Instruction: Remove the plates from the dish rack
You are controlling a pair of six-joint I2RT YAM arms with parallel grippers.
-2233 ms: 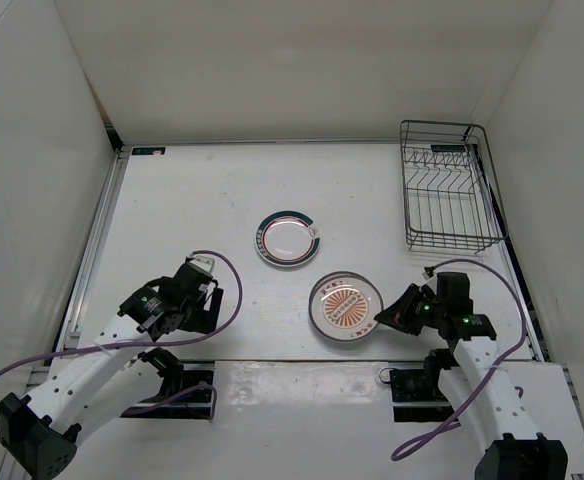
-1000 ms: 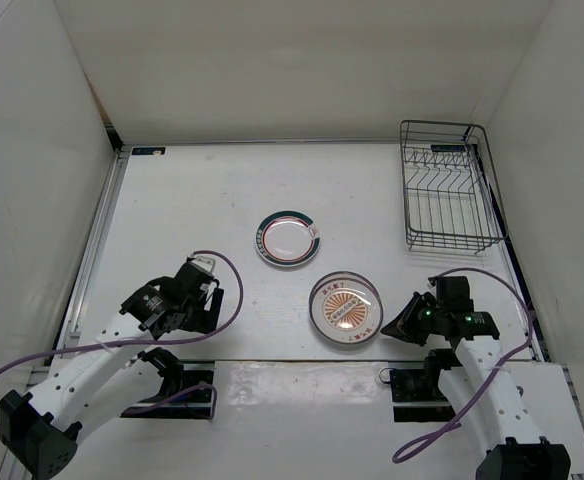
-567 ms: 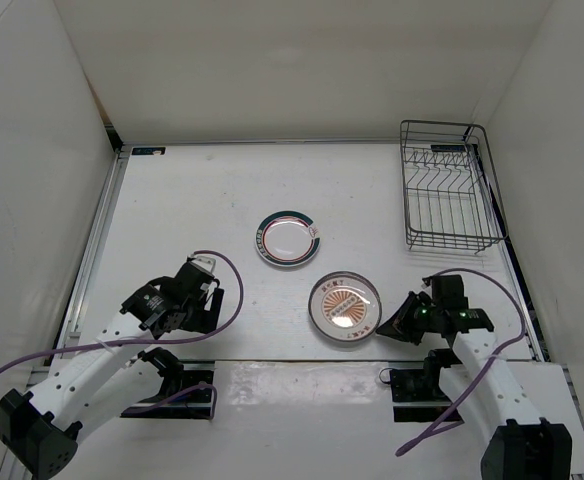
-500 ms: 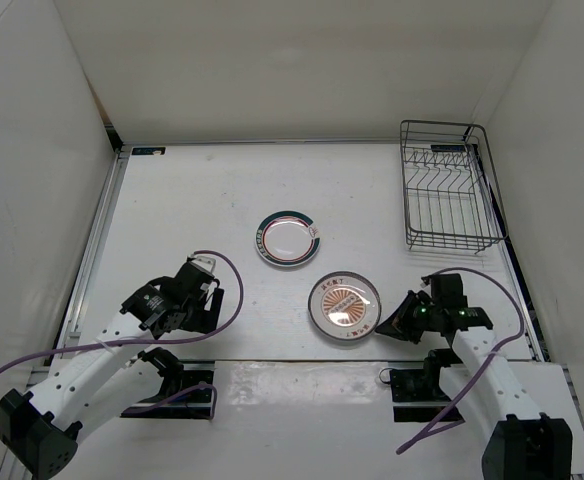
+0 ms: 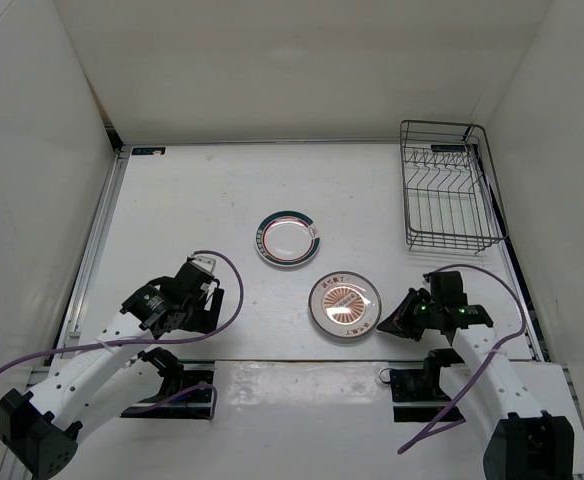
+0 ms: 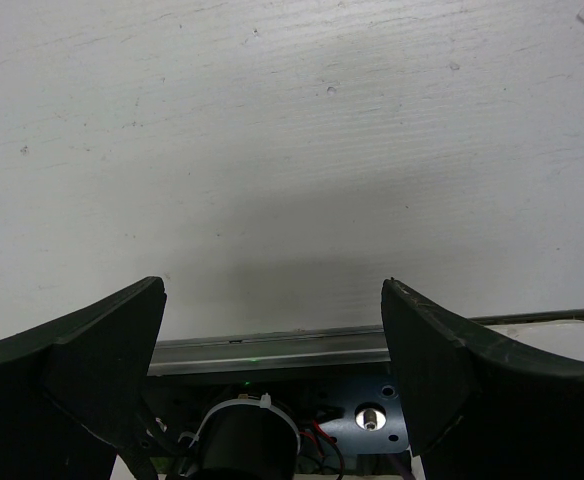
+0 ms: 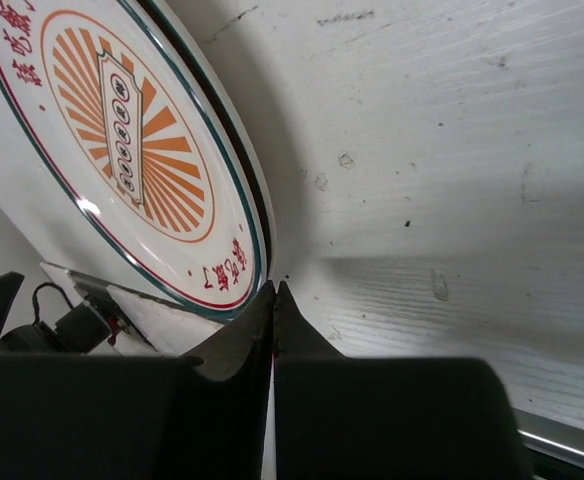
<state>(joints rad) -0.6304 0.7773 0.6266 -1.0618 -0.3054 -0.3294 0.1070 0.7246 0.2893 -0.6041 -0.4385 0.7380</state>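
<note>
Two tools, both empty: right tool (image 7: pixel 275 288) closed tight, tips just beside rim of sunburst plate (image 7: pixel 122 150) in front; left tool (image 6: pixel 272 300) wide apart above counter (image 6: pixel 292 120).

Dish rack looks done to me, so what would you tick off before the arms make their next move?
1. Dish rack free of plates: ok.
2. Green-rimmed plate flat on table: ok.
3. Sunburst plate flat on another plate: ok.
4. Third plate located: ok, under sunburst plate.
5. Right jaws shut, empty, tips beside sunburst plate's rim: ok.
6. Left jaws open, empty: ok.
</note>
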